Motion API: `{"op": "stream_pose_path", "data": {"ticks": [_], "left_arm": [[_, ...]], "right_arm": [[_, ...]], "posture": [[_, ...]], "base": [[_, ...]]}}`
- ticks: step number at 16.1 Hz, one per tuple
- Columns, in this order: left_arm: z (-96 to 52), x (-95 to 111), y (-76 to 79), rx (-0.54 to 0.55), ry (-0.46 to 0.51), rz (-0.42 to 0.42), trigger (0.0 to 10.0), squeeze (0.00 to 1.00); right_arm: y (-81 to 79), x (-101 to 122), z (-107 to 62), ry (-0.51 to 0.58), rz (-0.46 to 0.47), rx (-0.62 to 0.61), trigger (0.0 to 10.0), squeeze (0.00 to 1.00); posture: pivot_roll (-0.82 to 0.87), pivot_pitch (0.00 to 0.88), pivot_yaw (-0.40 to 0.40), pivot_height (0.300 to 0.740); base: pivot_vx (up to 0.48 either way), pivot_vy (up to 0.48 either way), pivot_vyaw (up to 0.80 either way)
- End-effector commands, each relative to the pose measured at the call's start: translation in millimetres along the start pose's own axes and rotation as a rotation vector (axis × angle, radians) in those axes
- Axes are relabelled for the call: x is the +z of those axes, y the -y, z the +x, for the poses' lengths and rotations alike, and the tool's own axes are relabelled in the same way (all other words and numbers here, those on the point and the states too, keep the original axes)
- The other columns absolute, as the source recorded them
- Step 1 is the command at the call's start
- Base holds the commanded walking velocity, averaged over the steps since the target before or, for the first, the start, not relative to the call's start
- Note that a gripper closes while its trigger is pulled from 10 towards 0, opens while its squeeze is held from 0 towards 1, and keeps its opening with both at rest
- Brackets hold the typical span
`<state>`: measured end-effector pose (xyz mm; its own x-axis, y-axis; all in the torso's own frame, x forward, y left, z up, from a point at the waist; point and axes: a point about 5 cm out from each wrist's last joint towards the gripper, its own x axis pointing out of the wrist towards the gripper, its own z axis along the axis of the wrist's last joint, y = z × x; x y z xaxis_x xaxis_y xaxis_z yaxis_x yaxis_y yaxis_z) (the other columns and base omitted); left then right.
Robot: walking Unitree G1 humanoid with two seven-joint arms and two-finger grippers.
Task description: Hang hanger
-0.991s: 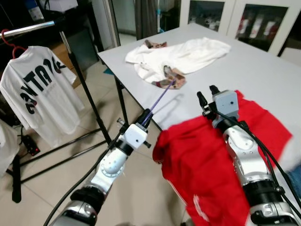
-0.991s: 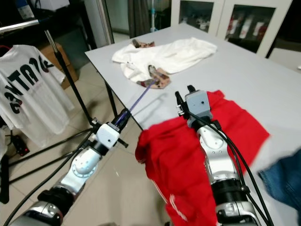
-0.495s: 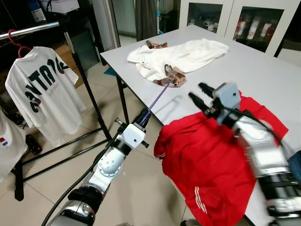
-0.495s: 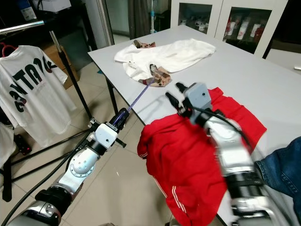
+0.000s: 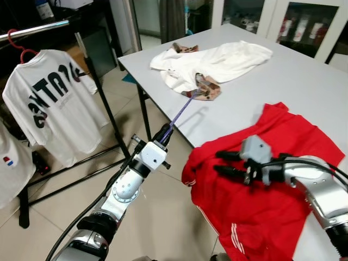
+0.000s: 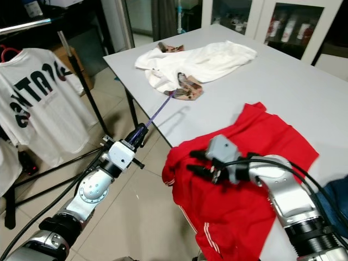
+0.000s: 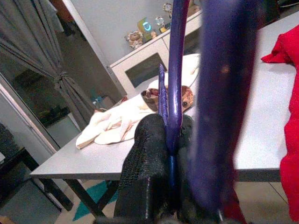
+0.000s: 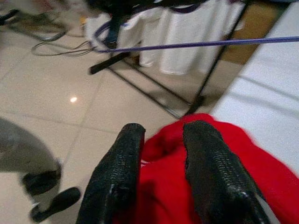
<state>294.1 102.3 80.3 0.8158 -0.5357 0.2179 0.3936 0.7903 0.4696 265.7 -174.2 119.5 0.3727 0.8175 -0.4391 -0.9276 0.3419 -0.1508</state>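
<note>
Jaws: my left gripper (image 5: 165, 132) is clamped on the purple hanger (image 5: 184, 108), which reaches to the white shirt (image 5: 217, 62) at the tabletop (image 5: 304, 81) edge; my right gripper (image 5: 222, 162) hovers parted, empty, over the red shirt (image 5: 261, 185). Hanging on the rail (image 5: 33, 31) remains undone.

**Purple hanger pinched in our left fingers**

Along our left gripper (image 7: 163, 140) we see the black fingers (image 7: 145, 158) closed tight on a purple hanger (image 7: 175, 70), whose nearer limb blurs large across the frame. Beyond them lies the grey counter (image 7: 261, 140), bearing a white garment (image 7: 117, 123) with a brown patterned piece (image 7: 187, 95) beside it. A red cloth (image 7: 287, 51) drapes the counter's edge.
</note>
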Motion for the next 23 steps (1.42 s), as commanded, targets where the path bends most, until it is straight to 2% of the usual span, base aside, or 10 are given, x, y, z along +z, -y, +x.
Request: {"op": "stream_pose_path", "data": {"ticks": [1, 2, 3, 4, 5, 8, 15, 17, 21, 23], "left_arm": [[2.4, 5.6, 1.1, -0.045, 0.034, 0.008, 10.0, 0.00], [1.8, 7.3, 3.1, -0.080, 0.047, 0.023, 10.0, 0.00], [-0.8, 10.4, 4.5, -0.154, 0.074, 0.090, 10.0, 0.00], [-2.0, 11.4, 4.2, -0.181, 0.084, 0.117, 10.0, 0.00], [-3.2, 12.9, 0.9, -0.203, 0.095, 0.147, 10.0, 0.00], [-0.8, 17.8, -10.2, -0.202, 0.113, 0.180, 10.0, 0.00], [5.6, 29.2, -17.0, -0.221, 0.160, 0.243, 10.0, 0.00], [9.3, 33.0, -27.3, -0.191, 0.168, 0.250, 10.0, 0.00], [8.6, 33.9, -27.3, -0.172, 0.166, 0.240, 10.0, 0.00], [7.9, 34.4, -20.0, -0.179, 0.168, 0.224, 10.0, 0.00]], "right_arm": [[-8.3, 0.5, 6.9, -0.023, -0.004, 0.055, 4.9, 0.00], [-9.9, -0.4, 8.6, -0.037, -0.005, 0.064, 4.9, 0.00], [-3.0, -3.8, 12.4, -0.080, -0.005, 0.011, 6.4, 0.00], [1.2, -5.7, 13.6, -0.104, -0.008, -0.018, 8.9, 0.00], [8.2, -10.8, 13.5, -0.166, -0.024, -0.057, 10.0, 0.00], [25.6, -22.7, 13.8, -0.311, -0.069, -0.166, 10.0, 0.00], [66.1, -27.8, 9.3, -0.429, -0.067, -0.446, 10.0, 0.00], [78.4, -33.0, -0.3, -0.480, -0.081, -0.543, 10.0, 0.00], [93.0, -40.7, -14.9, -0.549, -0.110, -0.655, 10.0, 0.00], [111.4, -37.1, -35.1, -0.573, -0.143, -0.844, 10.0, 0.00]], "posture": [[-0.12, 0.000, 0.087, 0.736], [-0.12, 0.000, 0.086, 0.736], [-0.11, 0.000, 0.086, 0.736], [-0.11, 0.000, 0.086, 0.736], [-0.11, 0.000, 0.086, 0.736], [-0.10, 0.000, 0.083, 0.736], [-0.09, 0.000, 0.083, 0.736], [-0.08, 0.000, 0.081, 0.736], [-0.09, 0.000, 0.081, 0.736], [-0.09, 0.000, 0.080, 0.736]], "base": [[0.000, 0.000, 0.00], [0.000, 0.000, 0.00], [0.000, 0.000, 0.00], [0.000, 0.000, 0.00], [0.000, 0.000, 0.00], [0.000, 0.000, 0.00], [0.000, 0.000, 0.00], [0.000, 0.000, 0.00], [0.000, 0.000, 0.00], [0.000, 0.000, 0.00]]}}
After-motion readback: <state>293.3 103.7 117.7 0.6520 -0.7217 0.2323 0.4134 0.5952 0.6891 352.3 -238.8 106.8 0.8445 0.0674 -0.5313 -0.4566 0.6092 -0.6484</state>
